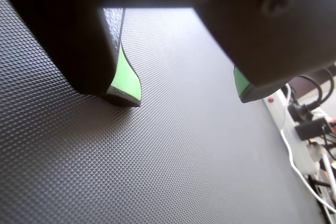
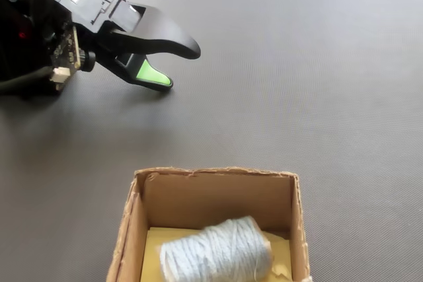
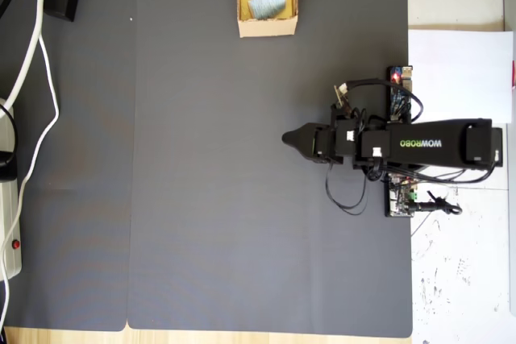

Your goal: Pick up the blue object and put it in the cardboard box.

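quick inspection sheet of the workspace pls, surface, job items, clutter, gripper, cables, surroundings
surface: dark grey textured mat laid on a wooden table; looks clean.
job's things: the blue object lies on its side inside the cardboard box, at the mat's top edge in the overhead view.
clutter: a black object, a power strip and cables on the mat, at the left in the overhead view.
grippers: the gripper is open and empty, with green pads, well away from the box.
cables: white cables run down the left side in the overhead view; black wires loop around the arm.
surroundings: a white power strip at the left edge, white sheet of paper beside the arm's base.
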Robot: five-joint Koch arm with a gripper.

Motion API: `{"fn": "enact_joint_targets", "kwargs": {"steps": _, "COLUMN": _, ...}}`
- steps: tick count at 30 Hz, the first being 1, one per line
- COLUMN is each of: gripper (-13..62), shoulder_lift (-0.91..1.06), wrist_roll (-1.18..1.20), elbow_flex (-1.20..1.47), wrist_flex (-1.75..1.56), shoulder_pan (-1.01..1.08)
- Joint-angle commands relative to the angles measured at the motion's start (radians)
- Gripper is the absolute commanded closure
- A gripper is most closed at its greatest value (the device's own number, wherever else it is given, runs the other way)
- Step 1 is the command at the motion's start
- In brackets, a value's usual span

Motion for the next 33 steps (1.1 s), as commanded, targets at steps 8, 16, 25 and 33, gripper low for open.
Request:
{"fn": "enact_joint_targets", "kwargs": {"steps": 8, "gripper": 13.9, "shoulder_lift": 0.094, "wrist_roll": 0.055, "elbow_flex": 0.052, "wrist_flex": 0.089, "shoulder_pan": -0.031}}
{"fn": "enact_joint_targets", "kwargs": {"steps": 16, "gripper": 14.5, "shoulder_lift": 0.092, "wrist_roll": 0.06, "elbow_flex": 0.052, "wrist_flex": 0.084, "shoulder_pan": -0.018}}
{"fn": "enact_joint_targets", "kwargs": {"steps": 25, "gripper": 14.5, "shoulder_lift": 0.092, "wrist_roll": 0.058, "elbow_flex": 0.052, "wrist_flex": 0.084, "shoulder_pan": -0.017}}
{"fn": "enact_joint_targets", "kwargs": {"steps": 33, "gripper": 14.5, "shoulder_lift": 0.092, "wrist_roll": 0.058, "elbow_flex": 0.052, "wrist_flex": 0.084, "shoulder_pan": -0.017}}
